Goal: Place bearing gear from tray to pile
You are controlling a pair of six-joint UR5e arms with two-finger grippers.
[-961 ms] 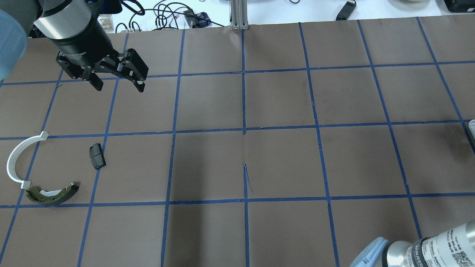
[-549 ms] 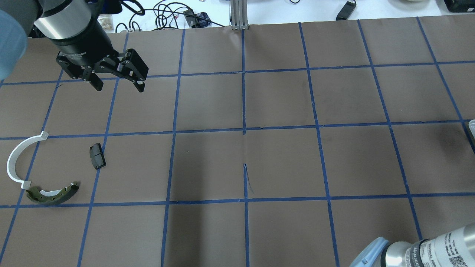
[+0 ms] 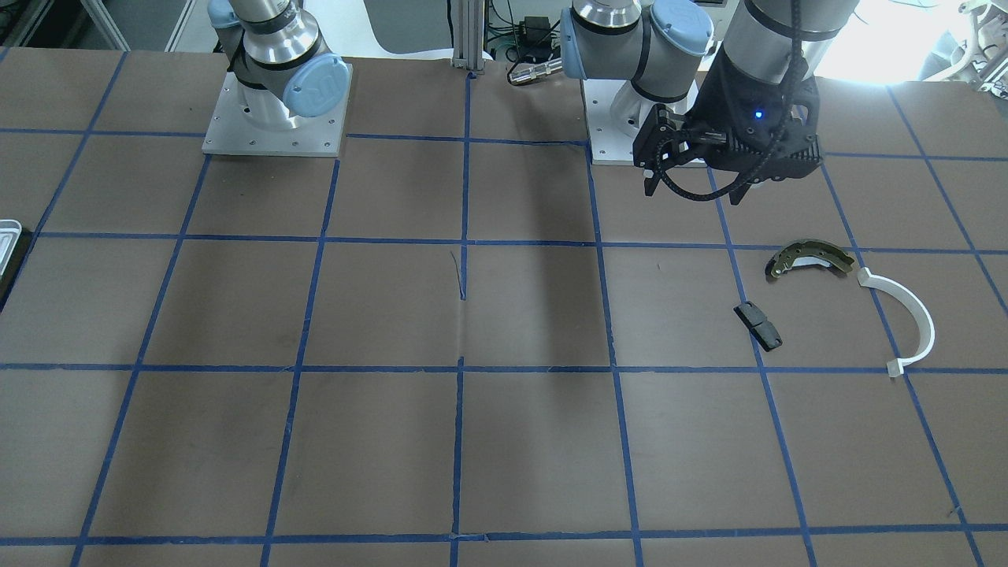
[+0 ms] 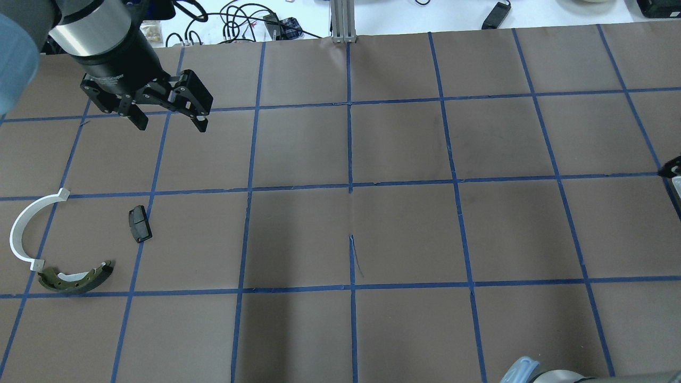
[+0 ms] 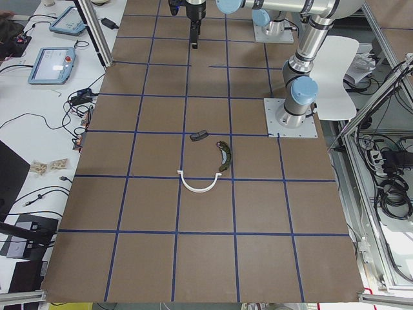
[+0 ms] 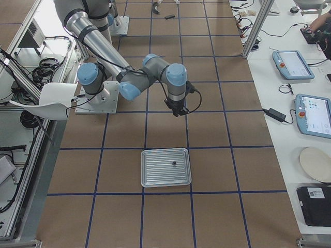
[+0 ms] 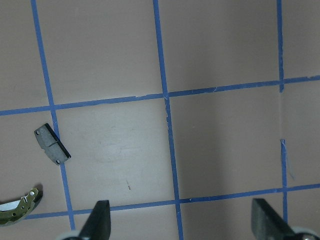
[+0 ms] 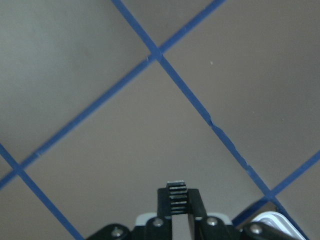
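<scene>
Right arm swung away from the tray point(image 6: 147, 182): right gripper point(image 6: 178, 112) closed on a small gear, another gear point(image 6: 174, 164) in the tray just beyond it (putting down judged next); left gripper point(image 4: 171, 126) spread, near the pile point(image 4: 72, 285).

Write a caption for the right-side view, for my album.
The right gripper hovers near the tray, which holds one small dark gear.
</scene>
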